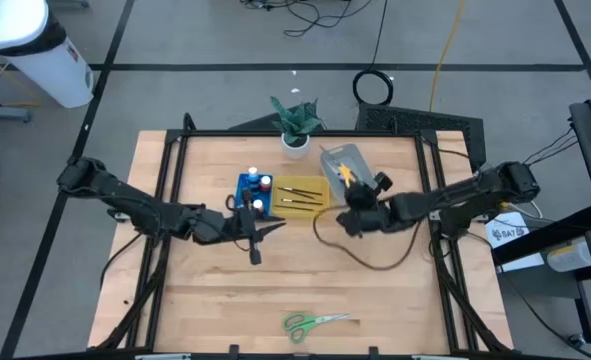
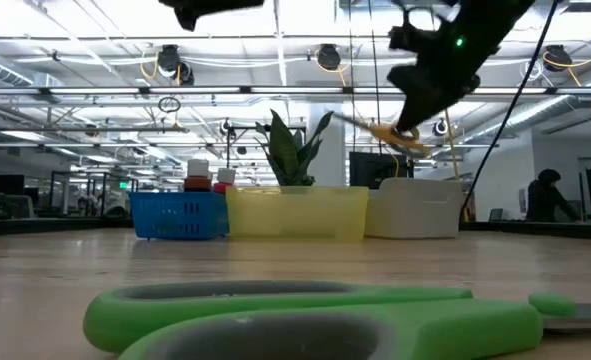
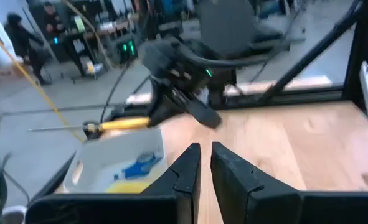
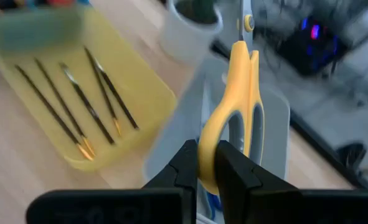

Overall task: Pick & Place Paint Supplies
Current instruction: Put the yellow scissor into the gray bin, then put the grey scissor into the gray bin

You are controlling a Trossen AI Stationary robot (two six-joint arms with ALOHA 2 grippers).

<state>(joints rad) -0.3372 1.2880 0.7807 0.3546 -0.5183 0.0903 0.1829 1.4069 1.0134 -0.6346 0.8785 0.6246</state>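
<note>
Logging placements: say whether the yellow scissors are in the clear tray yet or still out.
Out. The right gripper holds the yellow scissors by a handle, in the air above the clear tray, not resting in it.

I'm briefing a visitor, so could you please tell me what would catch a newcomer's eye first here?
Probably the yellow scissors, pinched in the right pincer above the clear tray. Next, the green scissors lying alone near the table's front edge. The left pincer hangs slightly open and empty beside the blue tray.
</note>
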